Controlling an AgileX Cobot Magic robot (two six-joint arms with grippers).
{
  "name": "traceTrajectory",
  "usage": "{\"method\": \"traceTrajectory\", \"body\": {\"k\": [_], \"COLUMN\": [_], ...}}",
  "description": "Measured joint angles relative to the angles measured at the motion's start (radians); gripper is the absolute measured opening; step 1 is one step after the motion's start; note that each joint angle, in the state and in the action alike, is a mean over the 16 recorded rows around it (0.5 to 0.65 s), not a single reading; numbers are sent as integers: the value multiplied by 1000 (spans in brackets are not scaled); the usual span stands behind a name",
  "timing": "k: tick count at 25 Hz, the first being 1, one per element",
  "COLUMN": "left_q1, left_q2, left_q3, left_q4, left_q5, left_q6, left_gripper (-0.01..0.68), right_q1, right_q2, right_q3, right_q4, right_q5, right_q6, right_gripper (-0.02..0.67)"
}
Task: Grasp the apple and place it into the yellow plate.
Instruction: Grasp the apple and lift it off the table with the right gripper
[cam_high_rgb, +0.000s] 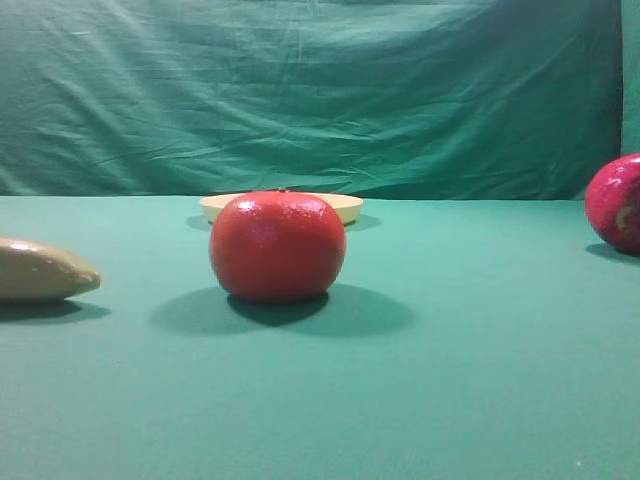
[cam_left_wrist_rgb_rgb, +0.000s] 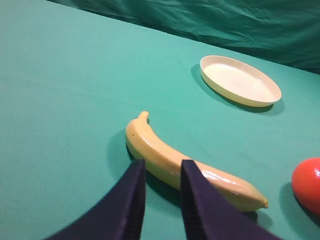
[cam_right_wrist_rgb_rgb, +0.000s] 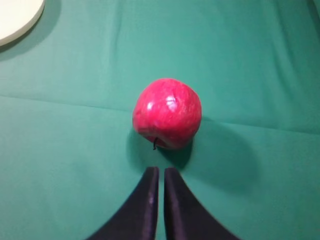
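The apple (cam_right_wrist_rgb_rgb: 167, 112), glossy magenta-pink, lies on the green cloth just ahead of my right gripper (cam_right_wrist_rgb_rgb: 161, 170), whose jaws are shut and empty, a short gap short of it. The apple also shows at the right edge of the exterior view (cam_high_rgb: 617, 203). The yellow plate (cam_high_rgb: 281, 205) sits at the back centre, half hidden behind an orange-red ball; it is empty in the left wrist view (cam_left_wrist_rgb_rgb: 240, 80) and cut off at the top-left corner of the right wrist view (cam_right_wrist_rgb_rgb: 17, 17). My left gripper (cam_left_wrist_rgb_rgb: 164, 167) hovers over a banana, its jaws a little apart and empty. Neither gripper shows in the exterior view.
A large orange-red ball (cam_high_rgb: 278, 247) stands mid-table in front of the plate, also at the right edge of the left wrist view (cam_left_wrist_rgb_rgb: 307, 185). A pale yellow banana (cam_left_wrist_rgb_rgb: 185, 167) lies at the left (cam_high_rgb: 40, 270). A green backdrop curtain (cam_high_rgb: 320, 90) hangs behind the table.
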Motion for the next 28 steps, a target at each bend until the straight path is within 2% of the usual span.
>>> {"method": "traceTrajectory", "body": {"k": [7,11,21,28], "left_q1": [0,0,0,0], "left_q2": [0,0,0,0], "left_q3": [0,0,0,0], "left_q4": [0,0,0,0], "left_q5": [0,0,0,0], "left_q6": [0,0,0,0], "left_gripper": [157,157,157,157], "right_q1": [0,0,0,0], "right_q2": [152,252,502,610], "right_q3": [-73,-126,-250,-294], "right_q4": [26,44,70,70], "right_q5": [-17,-22,-38,-56], "right_q6": [-26,-29,-29,-29], "right_gripper": [541,633,645,599]}}
